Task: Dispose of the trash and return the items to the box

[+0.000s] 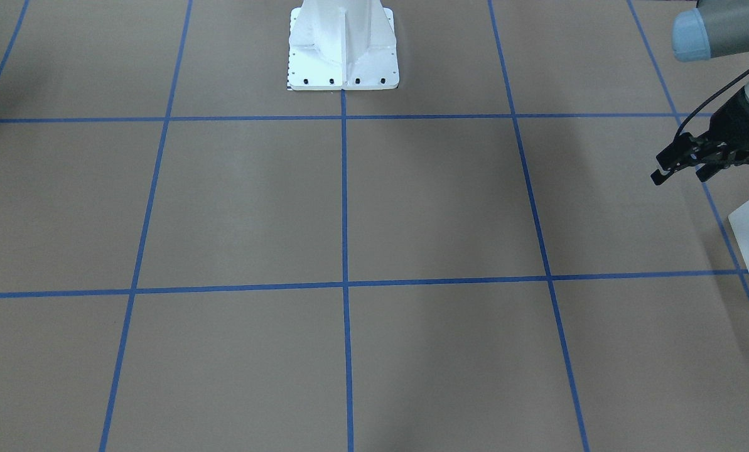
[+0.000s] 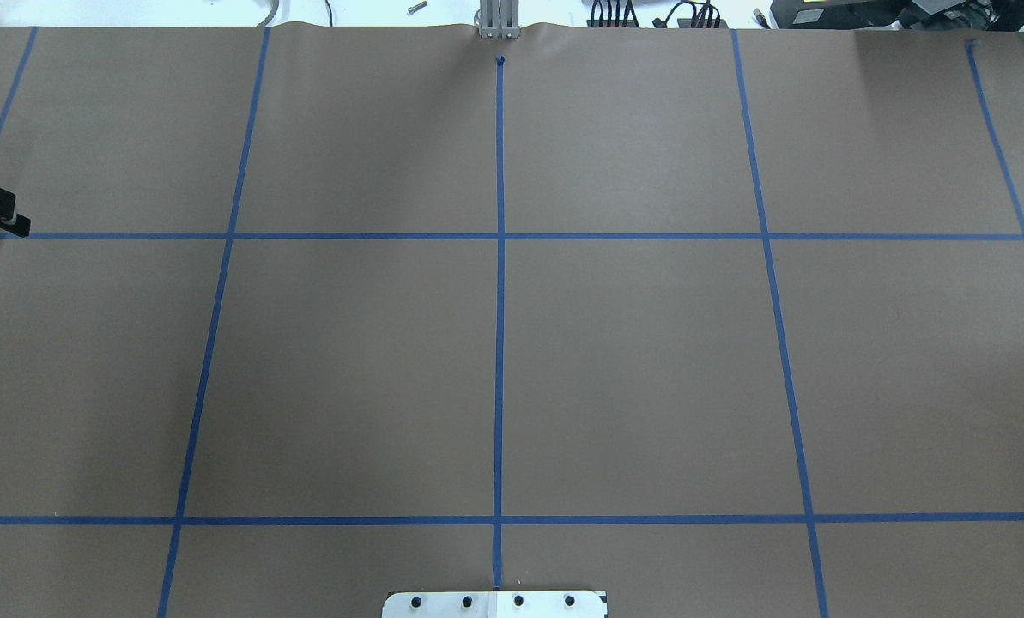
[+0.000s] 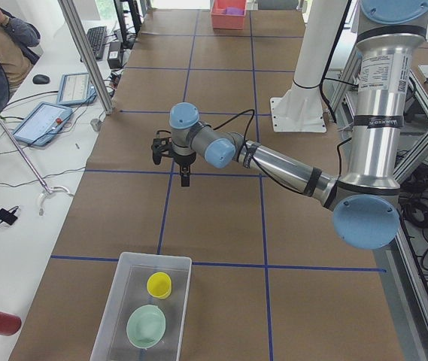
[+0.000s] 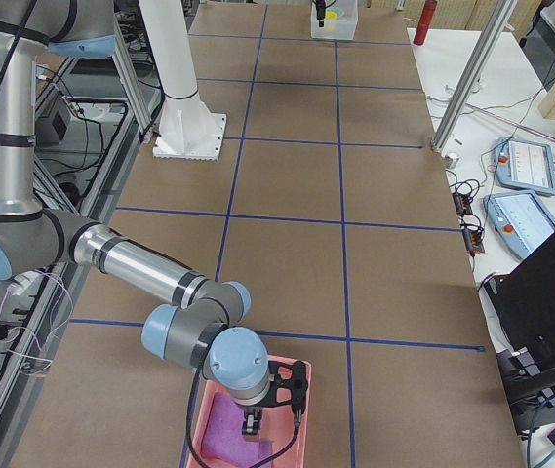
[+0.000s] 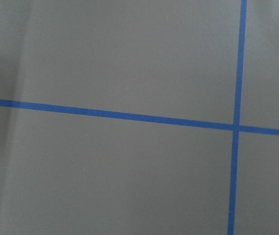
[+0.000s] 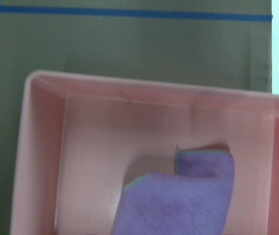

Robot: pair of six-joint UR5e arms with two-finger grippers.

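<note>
Presently, the frosted, translucent white plastic box with rounded corners (image 3: 131,289) is seen standing at the end of the bench on the robot's left, on the brown paper covering (image 1: 437,201) that is marked off by blue tape lines (image 1: 344,201). Inside it a small yellow cup (image 3: 159,284) and a pale green bowl (image 3: 147,326) are contained, just beside each other, the bowl nearer that end of the bench and the cup farther in. In the front-facing view only one corner of the box is caught, at the right edge. The left hand (image 1: 682,171) is held in the air above the bench, apart from the box and farther in from that end; its two black fingers (image 1: 663,169) are spread apart and nothing is gripped between them. Only bare paper and crossing tape are shown by its wrist camera. At the opposite end of the bench, on the robot's right, a pink rectangular plastic bin (image 6: 41,161) is placed, and a crumpled purple cloth (image 6: 178,200) is lying in it. The right hand (image 4: 272,414) is poised just over this bin, above the cloth; how far its fingers are parted cannot be told, but nothing is held. The white robot pedestal (image 1: 343,44) is bolted at the robot's edge of the bench.
</note>
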